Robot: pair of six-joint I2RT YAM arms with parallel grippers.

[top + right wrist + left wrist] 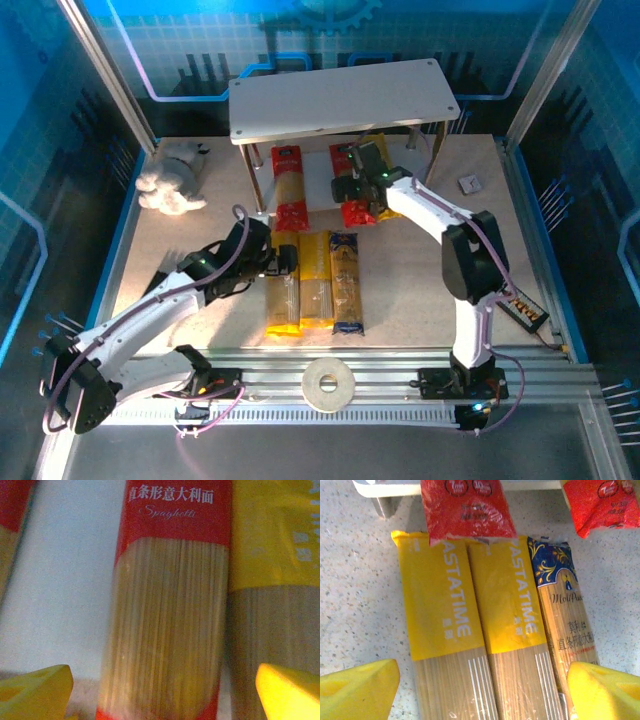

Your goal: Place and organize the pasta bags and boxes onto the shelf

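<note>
Both claws stand with their fingers wide apart, holding nothing. The right claw (357, 182) reaches in under the top board of the shelf (345, 100), and its yellow fingers (35, 692) sit on either side of the right red pack (170, 620) without touching it. The left claw (288, 258) hangs over the packs lying on the table (430, 270).

The shelf stands at the far edge of the table. On its lower board (65, 580) lie the right red pack, a third yellow pack (275, 570) touching its right side, and the left red pack (290, 190) set apart to the left. Both red packs stick out over the board's near edge.

On the table lie two yellow packs (442, 605) side by side and touching, with the blue pack (565, 610) against their right. The left red pack's near end overlaps the far ends of the two yellow packs.

A plush toy (175, 180) lies at the far left, a tape roll (328, 385) sits between the arm bases, and a small grey thing (470, 183) lies at the far right.
</note>
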